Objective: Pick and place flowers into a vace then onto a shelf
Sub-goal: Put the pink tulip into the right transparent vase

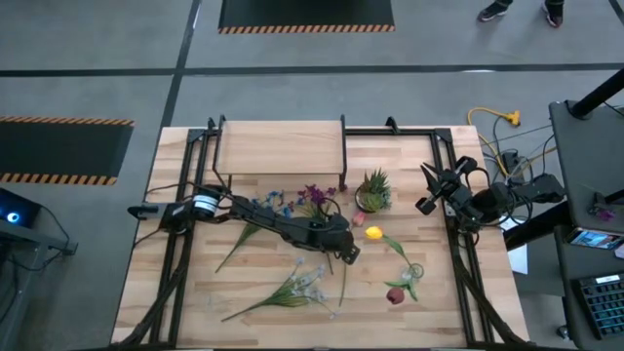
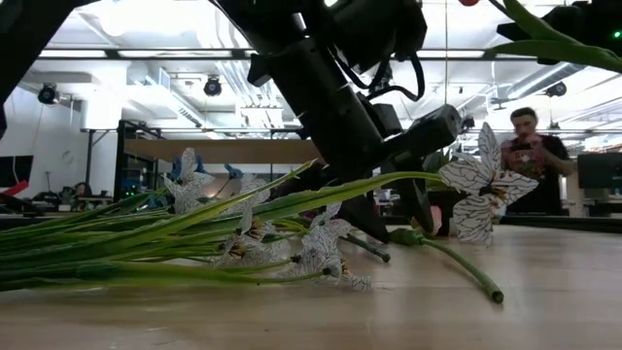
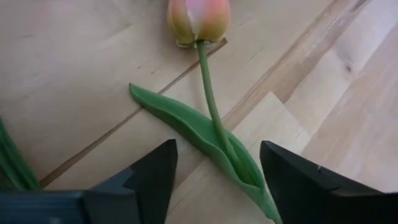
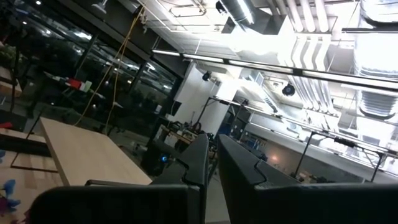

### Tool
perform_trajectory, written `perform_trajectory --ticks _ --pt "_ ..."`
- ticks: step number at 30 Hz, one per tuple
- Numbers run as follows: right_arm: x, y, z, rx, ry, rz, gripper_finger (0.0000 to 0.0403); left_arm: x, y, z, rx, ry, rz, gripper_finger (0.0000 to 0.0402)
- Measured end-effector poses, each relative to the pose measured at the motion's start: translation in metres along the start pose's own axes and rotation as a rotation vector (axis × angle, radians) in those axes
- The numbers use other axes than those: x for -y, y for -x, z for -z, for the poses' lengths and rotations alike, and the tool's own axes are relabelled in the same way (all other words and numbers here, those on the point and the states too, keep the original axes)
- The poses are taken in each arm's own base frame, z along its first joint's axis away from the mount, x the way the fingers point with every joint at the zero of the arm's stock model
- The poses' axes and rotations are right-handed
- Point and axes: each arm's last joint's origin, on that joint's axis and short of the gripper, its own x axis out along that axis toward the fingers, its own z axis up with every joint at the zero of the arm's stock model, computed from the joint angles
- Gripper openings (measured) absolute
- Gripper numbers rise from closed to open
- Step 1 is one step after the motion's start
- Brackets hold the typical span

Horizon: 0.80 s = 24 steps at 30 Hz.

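At mid-surface, the left gripper (image 3: 214,171) is hovering, jaws apart, astride an orange tulip's stem (image 3: 209,93), while the right gripper (image 1: 429,190), jaws together, is waiting near the surface's right edge.

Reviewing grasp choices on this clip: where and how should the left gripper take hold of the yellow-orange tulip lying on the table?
Grip the thin green stem below the tulip bloom, where the long leaf lies alongside it. Come straight down from above: the stem lies flat on the table, and the left gripper already hangs open, fingers astride it.
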Motion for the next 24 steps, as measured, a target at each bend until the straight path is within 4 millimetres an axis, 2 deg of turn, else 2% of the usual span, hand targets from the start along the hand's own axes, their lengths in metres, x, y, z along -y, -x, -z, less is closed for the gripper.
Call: perform_trajectory --ticks 9,16,20,24 --pt "0.000 0.000 0.000 0.000 0.000 0.000 0.0027 -0.006 -0.002 -0.002 -0.014 -0.009 -0.032 0.0086" --pt "0.000 0.000 0.000 0.000 0.001 0.000 0.0027 -0.009 -0.004 -0.002 -0.020 -0.020 -0.028 0.0017" --pt "0.000 0.000 0.000 0.001 -0.003 -0.001 0.0027 -0.007 0.002 -0.006 -0.038 -0.054 -0.002 0.0004" --pt "0.000 0.000 0.000 0.002 -0.018 -0.001 0.0027 -0.004 0.020 -0.014 -0.033 -0.102 0.019 0.0001"
